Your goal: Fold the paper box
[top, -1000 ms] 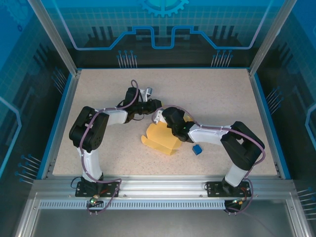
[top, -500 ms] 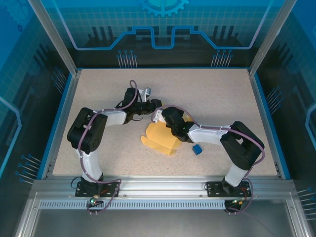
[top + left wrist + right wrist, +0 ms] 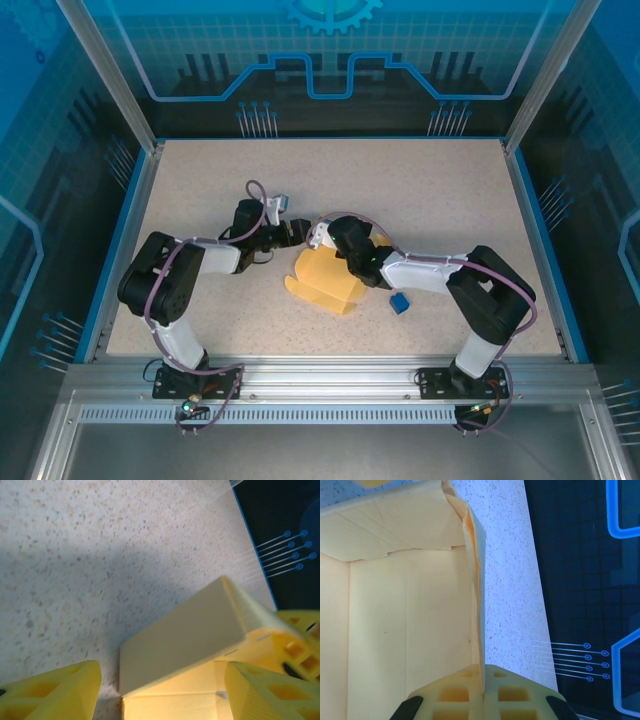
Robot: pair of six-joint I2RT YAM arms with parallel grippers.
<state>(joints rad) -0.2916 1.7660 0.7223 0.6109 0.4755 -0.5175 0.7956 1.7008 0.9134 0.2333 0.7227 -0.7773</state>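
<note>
The pale yellow paper box [image 3: 325,280] lies partly folded at the middle of the table. My right gripper [image 3: 347,252] is at its far right corner, shut on an upright side wall [image 3: 476,605] of the box; the thin card runs straight into the closed right gripper [image 3: 483,695]. My left gripper [image 3: 291,232] hovers just left of the box's far edge. In the left wrist view the left gripper [image 3: 162,695] is open, its yellow fingers [image 3: 55,692] wide apart, with a raised box flap [image 3: 185,635] ahead of them, untouched.
A tiny blue cube [image 3: 399,303] sits on the table right of the box, under the right forearm. Blue rails edge the speckled tabletop [image 3: 450,190]. Open table surface lies at the back and to the left.
The left gripper opened wider, and the left arm drew back to the left and nearer. The right gripper and the box stayed put.
</note>
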